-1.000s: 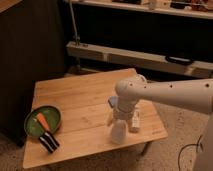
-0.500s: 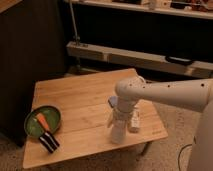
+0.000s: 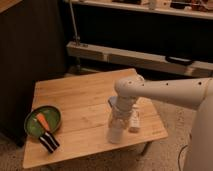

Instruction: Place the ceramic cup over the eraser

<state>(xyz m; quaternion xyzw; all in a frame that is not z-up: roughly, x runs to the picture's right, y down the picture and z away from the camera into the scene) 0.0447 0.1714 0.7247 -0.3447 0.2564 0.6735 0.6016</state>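
– While the arm (image 3: 165,92) reaches in level from the robot's body, where does the hand end up?

– At the elbow the arm turns straight down, so the hand (image 3: 117,117) points at the table (image 3: 80,100), over its near half. How far it is open, I cannot tell.

– And the cup?

– The cup (image 3: 115,134) is right under the hand, touching it or nearly so. It stands with its long axis vertical, in line with the hand. Which end is the mouth I cannot make out, nor whether the hand has a grip on it.

– The eraser?

– The eraser (image 3: 48,141) lies flat, well apart from the hand, on the side away from the robot's body, near the table's front corner. Its long axis runs slantwise to the table edge.

– Anything close by?

– A white bottle (image 3: 135,121) lies just beside the hand, on the body's side. Over by the eraser, against its far end, sits a green plate (image 3: 30,122) with a carrot (image 3: 42,121) on it.
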